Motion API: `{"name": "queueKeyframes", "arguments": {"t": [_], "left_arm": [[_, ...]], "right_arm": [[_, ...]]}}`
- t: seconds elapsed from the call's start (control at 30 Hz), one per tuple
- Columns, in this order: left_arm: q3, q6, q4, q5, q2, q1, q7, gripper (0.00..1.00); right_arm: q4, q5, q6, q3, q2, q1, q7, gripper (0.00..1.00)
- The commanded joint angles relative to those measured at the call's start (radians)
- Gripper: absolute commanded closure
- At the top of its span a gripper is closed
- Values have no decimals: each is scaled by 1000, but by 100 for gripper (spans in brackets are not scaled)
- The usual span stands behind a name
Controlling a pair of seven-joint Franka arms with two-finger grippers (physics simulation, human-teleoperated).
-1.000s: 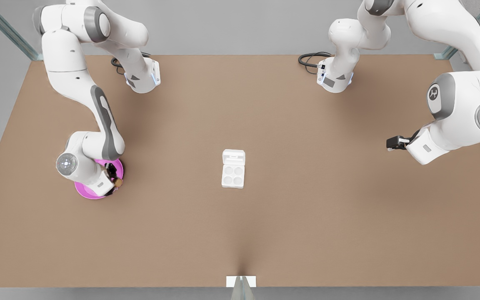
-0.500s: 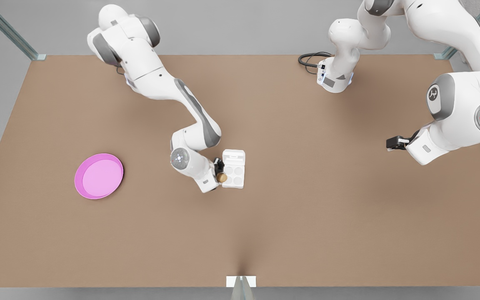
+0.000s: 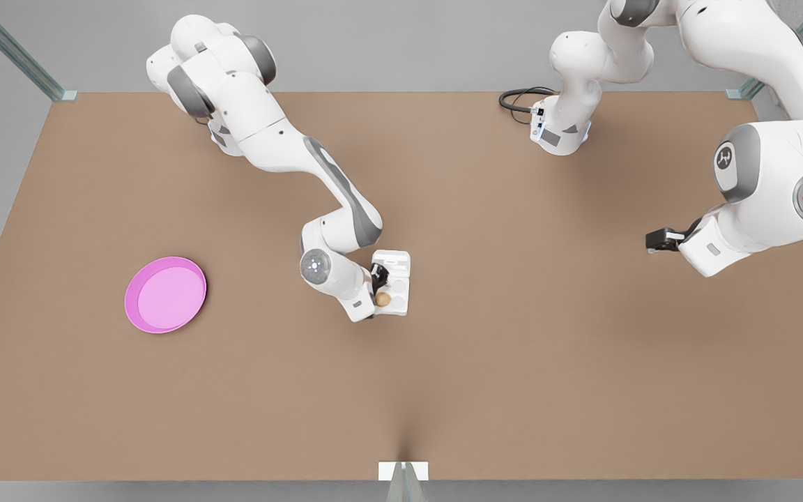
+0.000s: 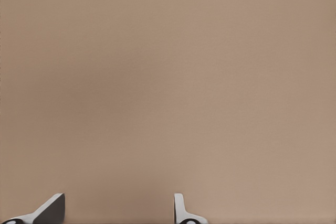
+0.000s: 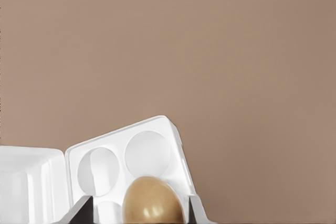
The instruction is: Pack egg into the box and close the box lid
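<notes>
The right claw (image 3: 382, 298) is open around the egg (image 3: 383, 299), which sits in the box (image 3: 397, 295) cup nearest it, lid (image 3: 393, 261) wide open, while the left claw (image 3: 655, 240) waits with fingers apart over bare surface (image 3: 513, 362).

The right tool (image 3: 378, 287) and its wrist cover two cups of the box (image 3: 399, 286).

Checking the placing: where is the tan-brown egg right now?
In the front view's middle, the egg is between the right gripper's open fingers, in a cup of the open white carton.
</notes>
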Motion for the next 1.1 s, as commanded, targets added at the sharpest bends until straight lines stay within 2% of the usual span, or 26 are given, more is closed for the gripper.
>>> {"name": "queueKeyframes", "arguments": {"t": [0.0, 0.03, 0.07, 0.13, 0.17, 0.2, 0.23, 0.3, 0.37, 0.4, 0.43, 0.47, 0.57, 0.73, 0.93, 1.07], "left_arm": [[0, 0, -1, 0, 1, 0, 0, 0], [0, -3, 1, 0, 1, 0, 0, 0], [-1, -12, -1, 1, 10, -6, 0, 18], [-8, -44, -1, 1, 35, -8, 0, 79], [-18, -57, -19, 0, 35, -24, 0, 79], [-29, -57, -90, 0, 8, -47, -2, 79], [-89, 14, -228, 0, -68, -66, -41, 79], [-90, 77, -390, -2, -149, -213, -149, 79], [-92, 227, -567, -3, -200, -336, -250, 79], [-92, 264, -597, -11, -198, -394, -310, 79], [-92, 359, -648, -34, -194, -445, -380, 79], [-92, 431, -682, -45, -184, -486, -437, 79], [-92, 629, -726, -97, -128, -606, -572, 79], [-90, 713, -726, -163, -77, -725, -656, 79], [-93, 732, -389, -243, 199, -799, -704, 79], [-95, 729, -294, -250, 285, -799, -713, 79]], "right_arm": [[0, 0, 0, 0, 0, 0, 1, 0], [0, 3, -3, 0, -5, 0, 1, 0], [-2, 8, -15, 0, -15, -5, 1, 0], [-12, 9, -109, -8, -80, -17, 35, 0], [-20, 9, -153, -11, -106, -35, 64, 0], [-20, 3, -258, -81, -155, -35, 115, 0], [-18, -9, -345, -153, -202, -32, 162, 0], [-18, -169, -479, -261, -293, -35, 327, 0], [-17, -184, -587, -417, -347, -32, 328, 0], [-18, -277, -641, -431, -408, -78, 380, 0], [-20, -379, -678, -359, -477, -190, 463, 0], [-28, -475, -696, -224, -543, -333, 549, 0], [-51, -545, -698, 5, -635, -626, 770, 0], [-5, -584, -701, -2, -585, -637, 770, 0], [2, -583, -692, -18, -565, -658, 768, 0], [23, -583, -695, -20, -538, -661, 767, 0]]}}
